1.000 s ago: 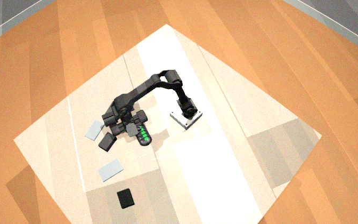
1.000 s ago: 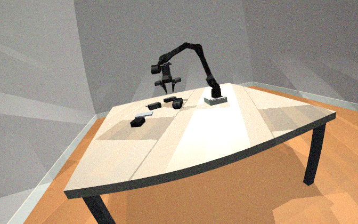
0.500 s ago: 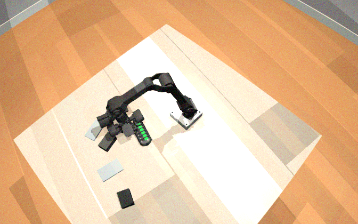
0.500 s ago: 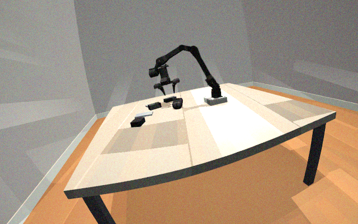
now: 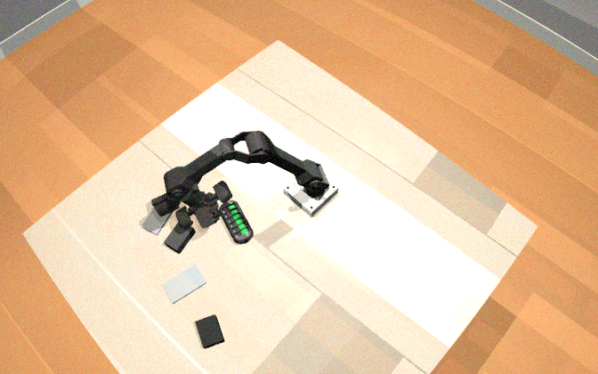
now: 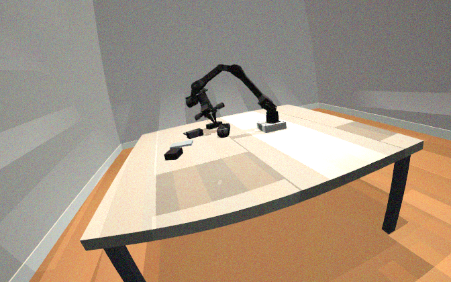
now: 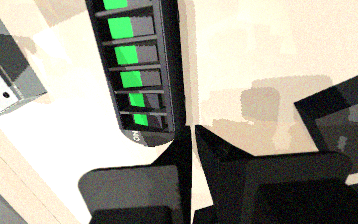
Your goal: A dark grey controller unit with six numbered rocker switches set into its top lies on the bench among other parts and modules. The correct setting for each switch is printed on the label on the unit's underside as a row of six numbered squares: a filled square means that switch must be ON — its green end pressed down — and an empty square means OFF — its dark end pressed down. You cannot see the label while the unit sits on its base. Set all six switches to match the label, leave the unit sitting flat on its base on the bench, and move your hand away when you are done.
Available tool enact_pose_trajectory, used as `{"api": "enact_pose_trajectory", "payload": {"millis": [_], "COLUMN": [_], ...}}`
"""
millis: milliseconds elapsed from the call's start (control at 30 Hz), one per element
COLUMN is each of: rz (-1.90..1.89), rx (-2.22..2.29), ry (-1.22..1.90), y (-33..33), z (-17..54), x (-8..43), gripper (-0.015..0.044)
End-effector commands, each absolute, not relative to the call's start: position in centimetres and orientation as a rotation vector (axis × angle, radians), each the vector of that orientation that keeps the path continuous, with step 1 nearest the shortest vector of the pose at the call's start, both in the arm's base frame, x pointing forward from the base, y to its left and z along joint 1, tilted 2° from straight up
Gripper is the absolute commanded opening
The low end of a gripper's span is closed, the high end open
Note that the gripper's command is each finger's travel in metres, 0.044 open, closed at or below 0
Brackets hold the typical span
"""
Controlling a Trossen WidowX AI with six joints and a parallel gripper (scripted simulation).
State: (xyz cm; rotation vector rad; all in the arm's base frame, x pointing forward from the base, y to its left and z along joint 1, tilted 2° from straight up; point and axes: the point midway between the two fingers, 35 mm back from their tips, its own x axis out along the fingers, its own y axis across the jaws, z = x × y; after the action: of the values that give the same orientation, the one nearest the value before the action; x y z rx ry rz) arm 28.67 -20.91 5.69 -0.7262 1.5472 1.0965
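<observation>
The dark grey controller unit point(image 5: 232, 222) point(image 6: 223, 130) point(image 7: 177, 65) sits on its base with its switches facing up. All six rockers show green on one side and dark on the other; in the wrist view the green is on the left. The top rocker there is cut by the frame edge, and which ends are pressed down is hard to tell. The label underneath is hidden. My gripper point(image 6: 215, 121) point(image 7: 192, 130) is shut with nothing between its fingers. Its tips are close beside the unit's lower right end in the wrist view; whether they touch it is unclear.
A dark module point(image 5: 180, 238) point(image 6: 194, 133) and a black block point(image 5: 209, 330) point(image 6: 173, 154) lie on the bench. One pale plate point(image 5: 183, 284) point(image 6: 182, 144) and a grey plate point(image 5: 155, 223) lie flat. My arm's base point(image 5: 311, 206) point(image 6: 272, 126) stands nearby.
</observation>
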Motion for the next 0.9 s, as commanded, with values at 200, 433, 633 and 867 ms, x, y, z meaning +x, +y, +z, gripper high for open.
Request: {"api": "enact_pose_trajectory", "payload": {"millis": [200, 433, 633, 867], "rz": [1.102, 1.101, 1.1, 1.1], "rx": [-0.729, -0.729, -0.729, -0.73], "ry": [1.549, 1.55, 1.551, 1.552], "y": [-21.0, -21.1, -21.2, -21.2], "z": [5.6, 4.5, 3.5, 2.4], "x": [28.7, 28.8, 28.8, 28.9], "gripper": [0.0, 0.0, 0.0, 0.0]}}
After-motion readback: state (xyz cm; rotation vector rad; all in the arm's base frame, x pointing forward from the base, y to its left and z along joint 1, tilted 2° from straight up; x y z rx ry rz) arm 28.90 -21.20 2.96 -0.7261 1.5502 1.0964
